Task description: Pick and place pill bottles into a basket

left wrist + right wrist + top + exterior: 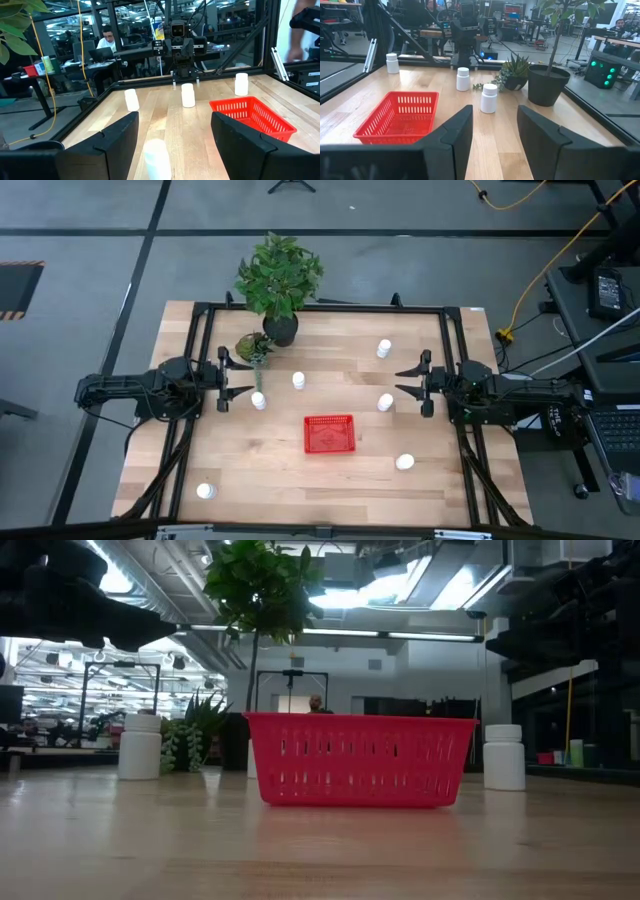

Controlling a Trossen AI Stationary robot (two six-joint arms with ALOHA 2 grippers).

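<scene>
I saw the small red rectangular mesh basket empty at mid-table, six small white cylindrical pill bottles scattered around it on the wood. My left gripper and right gripper hung partly open, holding nothing

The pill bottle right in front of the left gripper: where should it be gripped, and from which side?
Grip the pill bottle across its round white body, below the cap. It stands upright, clear of the other bottles, so the open left gripper could probably come in level from its own side, fingers straddling the cylinder.
</scene>
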